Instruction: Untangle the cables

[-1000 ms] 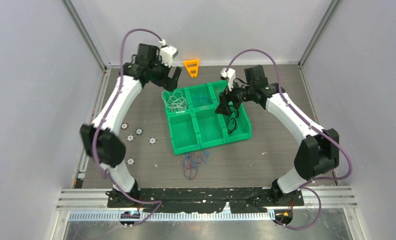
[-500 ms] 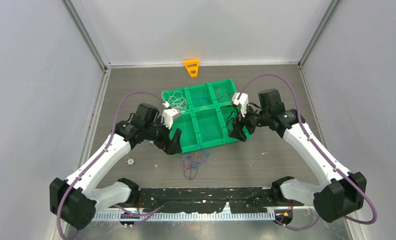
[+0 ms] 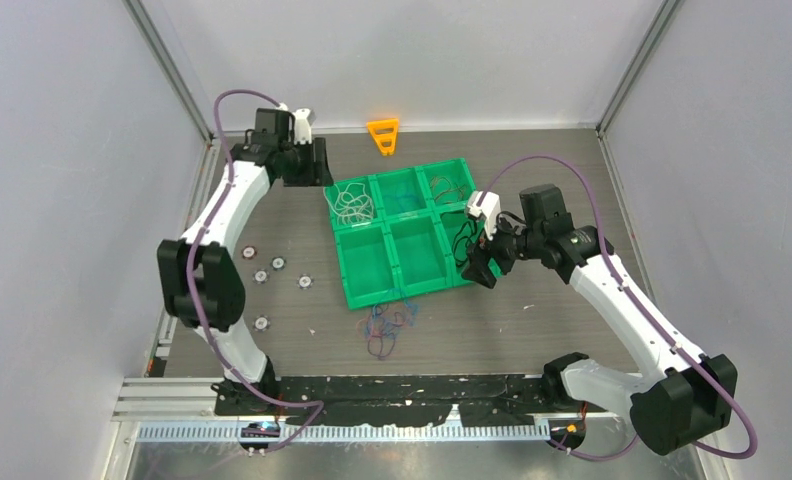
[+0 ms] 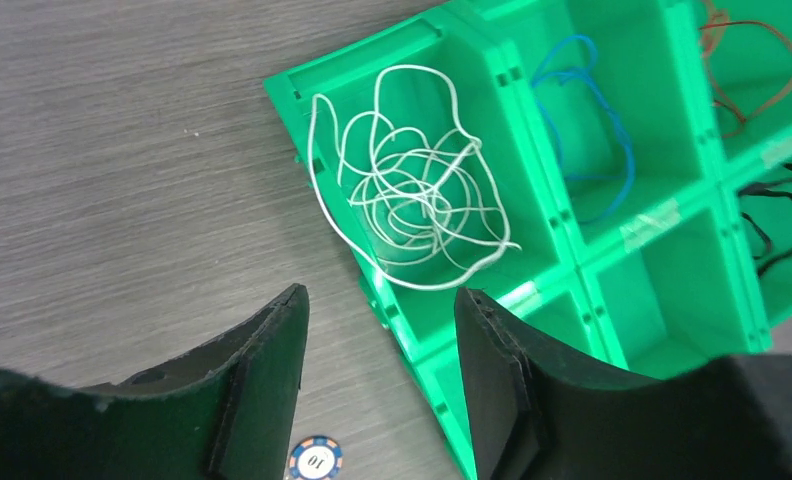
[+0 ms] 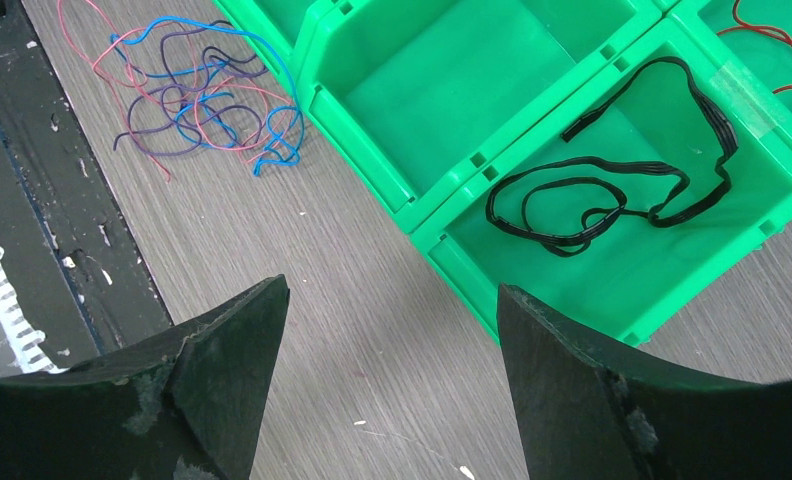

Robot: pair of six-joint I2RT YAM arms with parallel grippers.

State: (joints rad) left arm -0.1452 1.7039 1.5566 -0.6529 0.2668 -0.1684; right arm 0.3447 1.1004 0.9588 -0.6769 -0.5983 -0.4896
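Observation:
A tangle of thin blue, red and purple cables (image 3: pixel 386 327) lies on the table in front of the green tray (image 3: pixel 367 295); it also shows in the right wrist view (image 5: pixel 202 100). In the tray's compartments lie a white cable (image 4: pixel 412 200), a blue cable (image 4: pixel 582 120), a red-orange cable (image 4: pixel 752 70) and a black cable (image 5: pixel 612 180). My left gripper (image 3: pixel 317 168) is open and empty above the table by the tray's back left corner (image 4: pixel 382 380). My right gripper (image 3: pixel 479 270) is open and empty beside the tray's front right compartment (image 5: pixel 392 370).
Several small round discs (image 3: pixel 277 264) lie on the table left of the tray; one shows under the left gripper (image 4: pixel 315 462). An orange plastic piece (image 3: pixel 383 135) stands at the back. Two front compartments (image 3: pixel 420 250) of the tray hold nothing. Grey walls enclose the table.
My left arm has swung from the tray's front left corner up to its back left corner. My right arm left the tray a second ago and has since shifted only slightly.

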